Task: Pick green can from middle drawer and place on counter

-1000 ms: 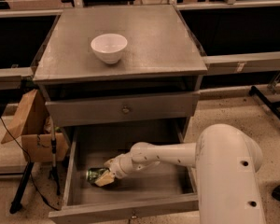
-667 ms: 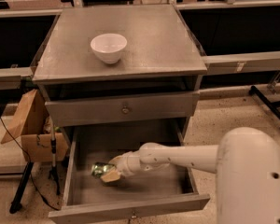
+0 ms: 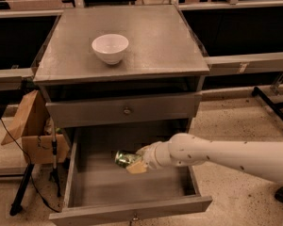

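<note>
Closest to you, the middle drawer [image 3: 132, 192] is sitting pulled out, wide open. Inside it, your gripper [image 3: 134, 163] is reaching in from the right on the long white arm [image 3: 217, 152]. Its jaws are squeezing the green can [image 3: 124, 158], so it is holding the can. The can is lying tipped on its side in the grip, over the middle of the drawer. It looks like it is hanging a little above the drawer floor, but that is hard to be sure of. So the grabbing part is looking done. Just behind, the smaller drawer front [image 3: 155, 108] with the round knob is sitting shut. Above it and farther back, the counter [image 3: 165, 46] is waiting, with a white bowl [image 3: 110, 48] sitting on its left side. The can is not on the counter yet. What is left for you is lifting the can up and out of the drawer, bringing it over the counter, and setting it down on a bare spot away from the bowl.
</note>
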`<state>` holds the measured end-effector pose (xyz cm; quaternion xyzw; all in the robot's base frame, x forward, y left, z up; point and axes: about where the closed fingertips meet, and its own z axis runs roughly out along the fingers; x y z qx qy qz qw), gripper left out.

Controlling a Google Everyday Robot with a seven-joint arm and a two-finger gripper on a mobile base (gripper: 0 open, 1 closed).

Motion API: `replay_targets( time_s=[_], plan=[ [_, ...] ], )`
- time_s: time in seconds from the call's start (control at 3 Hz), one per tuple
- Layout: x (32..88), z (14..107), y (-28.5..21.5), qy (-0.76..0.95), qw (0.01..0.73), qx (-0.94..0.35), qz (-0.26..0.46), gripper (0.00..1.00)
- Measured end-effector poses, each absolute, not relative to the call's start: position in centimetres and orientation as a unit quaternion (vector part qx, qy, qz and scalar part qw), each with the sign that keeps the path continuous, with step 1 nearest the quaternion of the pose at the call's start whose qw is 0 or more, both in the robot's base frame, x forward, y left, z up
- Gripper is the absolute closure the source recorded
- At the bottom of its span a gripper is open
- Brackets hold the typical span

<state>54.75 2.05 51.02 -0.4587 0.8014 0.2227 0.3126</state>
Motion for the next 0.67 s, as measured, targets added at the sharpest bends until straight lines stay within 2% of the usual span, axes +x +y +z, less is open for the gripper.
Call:
replay_targets(
  time_s=[0.33, 0.67],
  plan=[
    [56.0, 59.1, -1.4, 0.807, 0.304, -0.476, 0.174, 1.00],
    [60.8, 73.1, -5.3, 0.811, 0.314, -0.487, 0.077, 1.00]
  ],
)
